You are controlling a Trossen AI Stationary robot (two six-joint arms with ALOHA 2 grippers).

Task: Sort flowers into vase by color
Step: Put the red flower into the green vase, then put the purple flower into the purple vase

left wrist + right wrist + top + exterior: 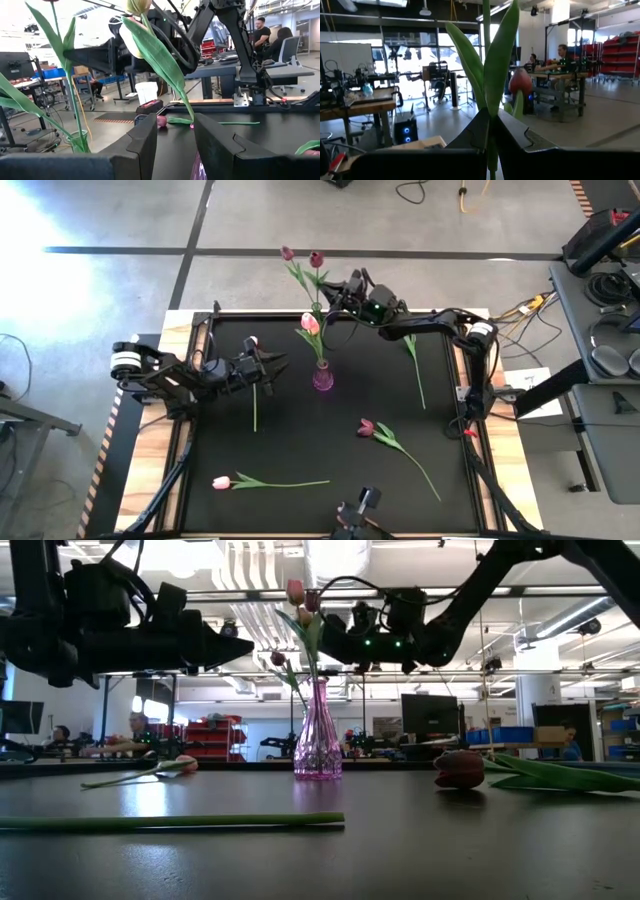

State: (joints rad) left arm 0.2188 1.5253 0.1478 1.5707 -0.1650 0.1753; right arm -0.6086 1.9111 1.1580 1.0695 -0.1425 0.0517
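Two claws near pink glass vase [322,377]: right claw [330,304] clamped on upright dark-red tulip stem [488,60], vase mouth just below; left claw [282,360] part-open, empty, beside vase.

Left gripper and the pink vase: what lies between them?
In the high view, only bare black mat separates the left gripper from the pink vase.

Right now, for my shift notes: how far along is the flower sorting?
Done: two tulips stand in the vase. In hand: the right pincer is shut on a stem above the vase. Left: four tulips lie on the table; the left pincer waits, holding none.
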